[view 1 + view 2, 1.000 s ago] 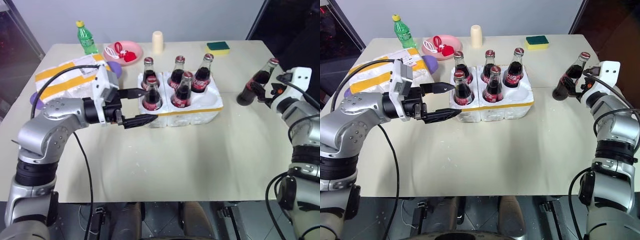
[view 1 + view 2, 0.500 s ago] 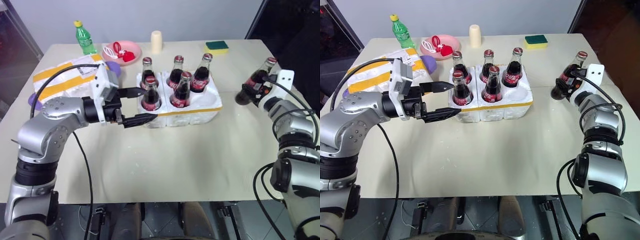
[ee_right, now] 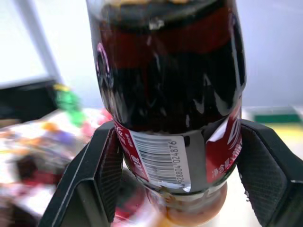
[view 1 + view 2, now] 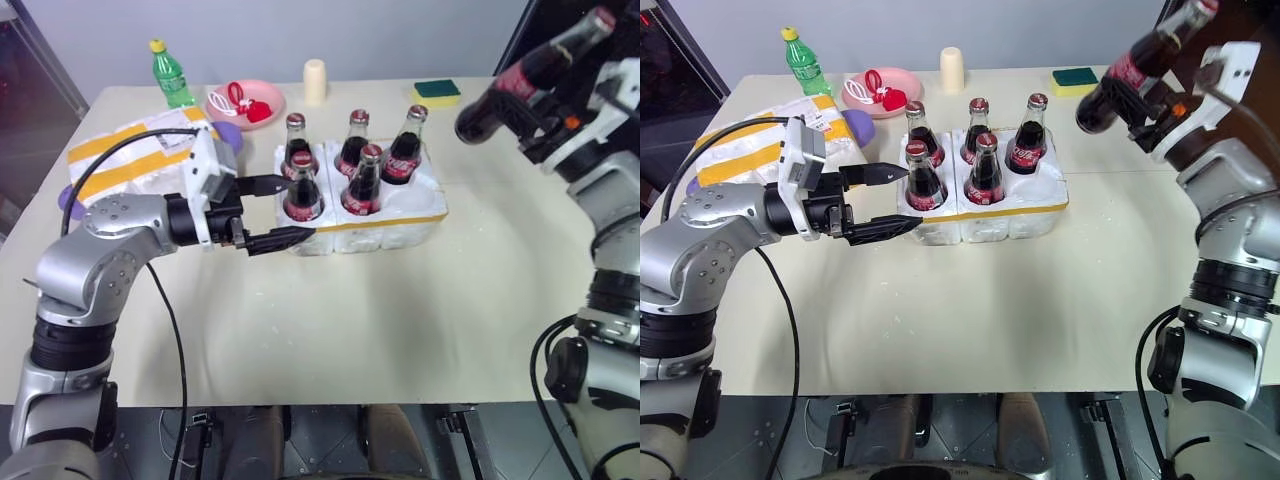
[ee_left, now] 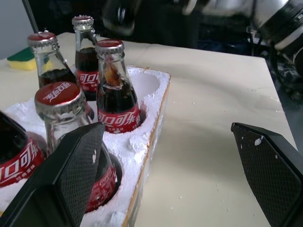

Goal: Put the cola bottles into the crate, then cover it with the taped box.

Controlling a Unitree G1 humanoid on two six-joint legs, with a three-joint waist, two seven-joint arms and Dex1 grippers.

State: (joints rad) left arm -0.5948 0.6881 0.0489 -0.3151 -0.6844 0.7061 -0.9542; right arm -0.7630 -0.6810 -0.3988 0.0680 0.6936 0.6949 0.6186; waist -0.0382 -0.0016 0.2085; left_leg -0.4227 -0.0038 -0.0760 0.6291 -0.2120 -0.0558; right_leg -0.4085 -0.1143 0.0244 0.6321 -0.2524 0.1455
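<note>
R gripper [image 3: 177,156] is being kept clamped on a cola bottle [image 4: 525,75], both black fingers [image 3: 102,165] pressing the labelled lower body; the bottle is being held tilted in the air, base toward the crate, cap up and away, above the table's far R part and well apart from the crate. L gripper [image 4: 268,212] is being held level w/ fingers spread wide, nothing pinched; it is pointing at the crate's L end, one finger [image 5: 78,168] just beside the near-L bottle, the other [image 5: 272,165] over bare tabletop in front of the crate; contact w/ the foam can't be told. The scene is being carried on a beige table [image 4: 400,320] w/ small white crumbs scattered on it, set before a pale wall, w/ dark areas at both far corners. The crate [image 4: 400,222], white foam w/ a thin yellow band, is sitting mid-table and is holding five upright cola bottles [image 4: 364,180]: three in the far row, two in the near row; the near-R well [image 4: 418,200] is standing empty. The taped box [image 4: 130,160] is lying at the far L, beside the L arm, w/ something purple tucked against it. Along the far edge a green bottle [image 4: 172,75], a pink dish [image 4: 262,110] holding red items, a cream cup [image 4: 316,82] and a green-yellow sponge [image 4: 436,93] are being left well apart from the crate.
</note>
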